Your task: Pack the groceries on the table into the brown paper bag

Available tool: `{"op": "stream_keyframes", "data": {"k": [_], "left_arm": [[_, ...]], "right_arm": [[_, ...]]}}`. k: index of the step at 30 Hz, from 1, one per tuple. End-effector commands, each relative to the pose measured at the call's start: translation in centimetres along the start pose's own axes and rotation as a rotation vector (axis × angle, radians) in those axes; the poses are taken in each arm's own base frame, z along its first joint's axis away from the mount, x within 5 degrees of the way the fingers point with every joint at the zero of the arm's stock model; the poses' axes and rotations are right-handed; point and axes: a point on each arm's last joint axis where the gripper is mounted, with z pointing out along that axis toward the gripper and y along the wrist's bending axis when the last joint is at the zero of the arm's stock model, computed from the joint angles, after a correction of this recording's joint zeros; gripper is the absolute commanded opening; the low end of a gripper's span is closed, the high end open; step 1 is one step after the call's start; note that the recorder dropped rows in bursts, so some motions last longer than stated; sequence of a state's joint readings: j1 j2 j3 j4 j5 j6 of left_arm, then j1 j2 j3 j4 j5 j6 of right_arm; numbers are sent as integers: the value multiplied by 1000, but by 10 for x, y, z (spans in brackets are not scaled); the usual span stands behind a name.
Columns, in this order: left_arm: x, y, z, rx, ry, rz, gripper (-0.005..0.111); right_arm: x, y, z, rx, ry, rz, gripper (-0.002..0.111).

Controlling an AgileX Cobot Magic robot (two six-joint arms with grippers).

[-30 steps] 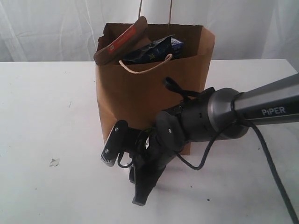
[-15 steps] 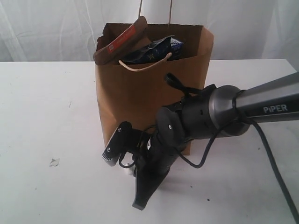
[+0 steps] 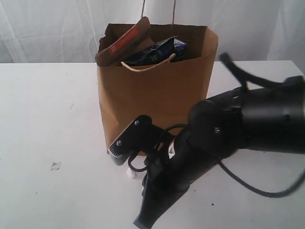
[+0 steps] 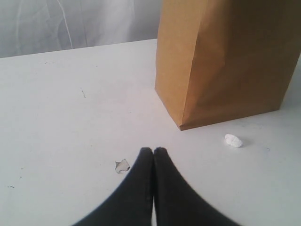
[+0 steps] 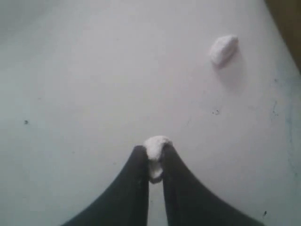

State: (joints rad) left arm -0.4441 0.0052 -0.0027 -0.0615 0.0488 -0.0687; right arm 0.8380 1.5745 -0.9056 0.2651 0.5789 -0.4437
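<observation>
The brown paper bag [image 3: 152, 95] stands upright on the white table [image 3: 47, 119]. Groceries poke out of its open top: a brown-orange pouch [image 3: 121, 45] and a dark blue pack [image 3: 159, 50]. My right gripper [image 5: 153, 149] is shut on a small white crumb [image 5: 155, 143], just above the table in front of the bag [image 5: 288, 19]. In the exterior view that gripper [image 3: 143, 220] points down near the front edge. My left gripper [image 4: 153, 150] is shut with nothing in it, well above the table and short of the bag [image 4: 225, 61].
A second white crumb [image 3: 129, 173] [image 4: 233, 140] [image 5: 223, 48] lies by the bag's front corner. A small grey scrap [image 3: 55, 166] [image 4: 122, 165] lies on the table to the left. White curtains hang behind the table.
The right jaws have closed on a white crumb. The right arm has swung nearer the camera and higher, uncovering the other crumb by the bag.
</observation>
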Motion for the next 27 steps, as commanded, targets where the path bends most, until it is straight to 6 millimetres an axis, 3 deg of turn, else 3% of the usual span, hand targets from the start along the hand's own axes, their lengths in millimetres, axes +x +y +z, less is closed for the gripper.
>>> {"op": "stream_keyframes", "data": {"k": [1,12,20,27], "left_arm": [[0,0,0,-1,-5,-11,0],[0,0,0,-1,-5,-11,0],[0,0,0,-1,-5,-11,0],[0,0,0,-1,-5,-11,0]], "right_arm": [[7,15,-46,1,-116,73,0],[39,32,-129,28,-298,90,0],[61,18,-165,179,-373,188,0],[57,-3,-200,358,-483,214,0]]}}
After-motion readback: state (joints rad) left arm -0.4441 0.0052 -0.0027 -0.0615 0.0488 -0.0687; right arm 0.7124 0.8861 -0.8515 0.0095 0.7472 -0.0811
